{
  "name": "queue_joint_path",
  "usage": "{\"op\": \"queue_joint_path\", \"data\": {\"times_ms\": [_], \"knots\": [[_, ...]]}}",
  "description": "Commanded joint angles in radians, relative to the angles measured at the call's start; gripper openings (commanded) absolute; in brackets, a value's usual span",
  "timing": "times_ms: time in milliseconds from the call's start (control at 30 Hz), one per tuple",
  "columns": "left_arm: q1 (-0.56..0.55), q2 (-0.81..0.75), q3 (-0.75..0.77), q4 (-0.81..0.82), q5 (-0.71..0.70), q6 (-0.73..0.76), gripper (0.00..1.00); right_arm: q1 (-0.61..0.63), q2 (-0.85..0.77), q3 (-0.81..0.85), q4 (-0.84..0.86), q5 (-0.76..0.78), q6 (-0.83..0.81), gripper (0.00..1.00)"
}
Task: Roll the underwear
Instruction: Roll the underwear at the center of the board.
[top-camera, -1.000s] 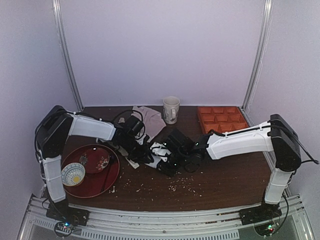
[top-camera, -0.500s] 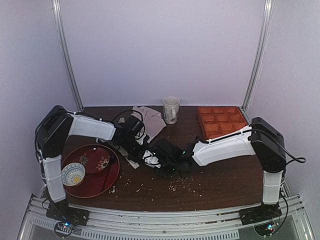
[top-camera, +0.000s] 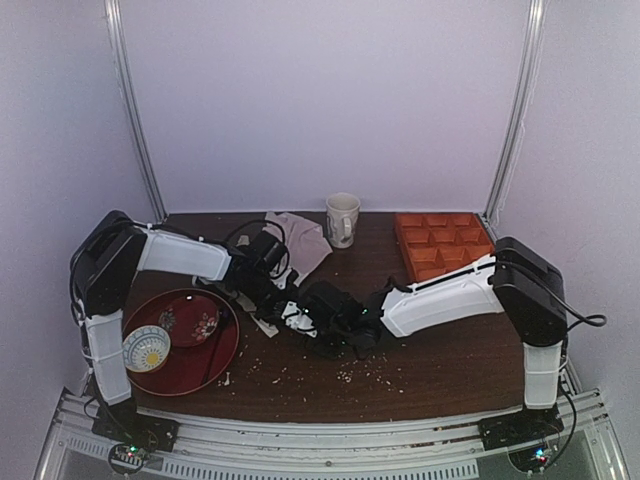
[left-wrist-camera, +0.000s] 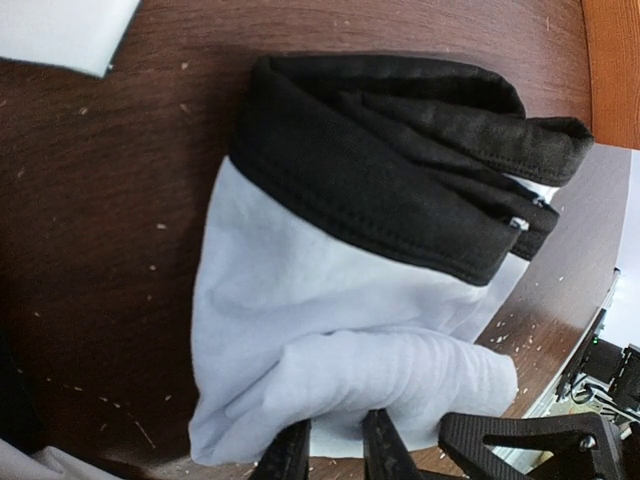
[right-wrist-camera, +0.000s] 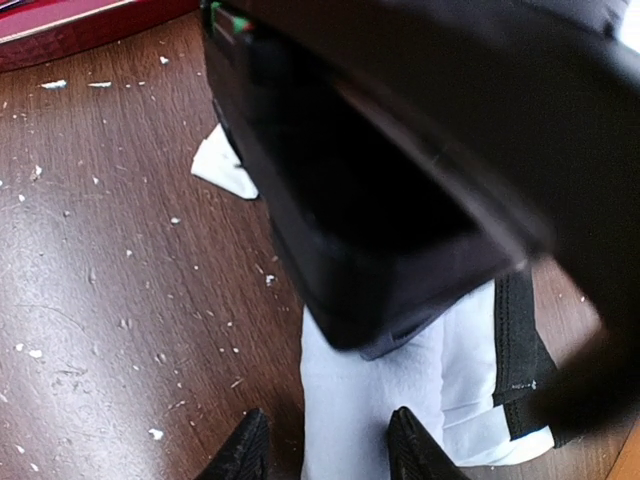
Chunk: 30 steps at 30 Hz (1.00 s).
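The underwear (left-wrist-camera: 330, 290) lies bunched on the brown table, white cloth with a thick black hem folded over at its far end and a soft white roll at the near end. My left gripper (left-wrist-camera: 335, 455) is slightly open at the underwear, its two fingers apart at the white cloth just under that roll. In the right wrist view the underwear (right-wrist-camera: 370, 400) runs down between the fingers of my right gripper (right-wrist-camera: 328, 450), which stands open; one finger is over bare table. From above, both grippers meet at mid-table, left gripper (top-camera: 283, 300) and right gripper (top-camera: 320, 318), hiding most of the underwear (top-camera: 297, 318).
A red plate (top-camera: 225, 350) with a patterned bowl (top-camera: 147, 348) sits at the front left. At the back stand a mug (top-camera: 342, 218), a pale pinkish cloth (top-camera: 300, 238) and an orange compartment tray (top-camera: 445, 243). Crumbs dot the table. A white scrap (right-wrist-camera: 225, 165) lies nearby.
My right arm has swung left across the table, bringing its gripper up against the left gripper over the underwear. The left arm has stayed put.
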<state>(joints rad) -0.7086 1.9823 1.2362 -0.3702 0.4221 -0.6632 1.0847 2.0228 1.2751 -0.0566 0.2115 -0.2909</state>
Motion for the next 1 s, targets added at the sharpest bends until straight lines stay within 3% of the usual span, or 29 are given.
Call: {"op": "queue_joint_path", "data": {"times_ms": [0, 533, 967], "knots": [[0.016, 0.053, -0.046, -0.065, -0.073, 0.002, 0.27, -0.014, -0.001, -0.092, -0.037, 0.038, 0.042, 0.39], [0.04, 0.067, -0.046, -0.074, 0.005, 0.031, 0.26, -0.016, -0.074, -0.184, 0.252, 0.04, -0.022, 0.41], [0.041, 0.061, -0.047, -0.084, -0.008, 0.034, 0.26, -0.027, -0.025, -0.208, 0.242, 0.02, -0.061, 0.42]]}}
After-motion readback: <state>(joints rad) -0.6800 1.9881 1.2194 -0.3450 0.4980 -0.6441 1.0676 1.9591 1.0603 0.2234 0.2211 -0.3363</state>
